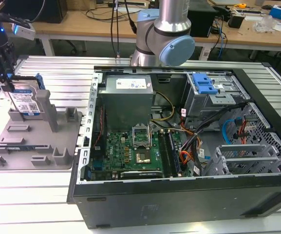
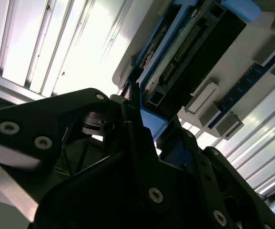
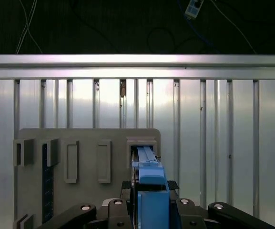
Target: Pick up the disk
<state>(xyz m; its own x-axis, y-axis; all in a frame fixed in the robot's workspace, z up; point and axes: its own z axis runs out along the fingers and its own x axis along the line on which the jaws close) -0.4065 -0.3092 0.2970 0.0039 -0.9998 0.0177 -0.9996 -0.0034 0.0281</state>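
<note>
**A:** Where's your gripper right now?

**B:** Look at the upper left of the exterior view: your gripper (image 1: 6, 80) hangs over the grey holder tray (image 1: 13, 156), and its dark fingers are clamped on the top edge of the disk (image 1: 26, 100). In the first wrist view you see the same grasp from above, the gripper (image 3: 149, 210) closed around a blue side rail (image 3: 149, 183) at the bottom centre of the frame.

**A:** And the disk itself?

**B:** It stands on edge at the back of the tray, blue-and-white label facing the camera in the exterior view, just beside a tall grey upright post (image 1: 47, 109). Whether its lower edge touches the tray you can't tell from here. In the second wrist view the disk (image 2: 194, 47) runs toward the upper right of the frame, connector edge showing, with a gripper finger (image 2: 139, 129) pressed against its blue rail.

**A:** What else is around you?

**B:** The tray sits on the ribbed aluminium tabletop (image 1: 28, 204). To the exterior view's right lies an open computer case (image 1: 179, 146) with its green motherboard (image 1: 130, 151), a grey power supply (image 1: 128, 97) and a blue drive-bay bracket (image 1: 204, 84). The arm's base (image 1: 162, 34) rises behind the case, top centre.
</note>
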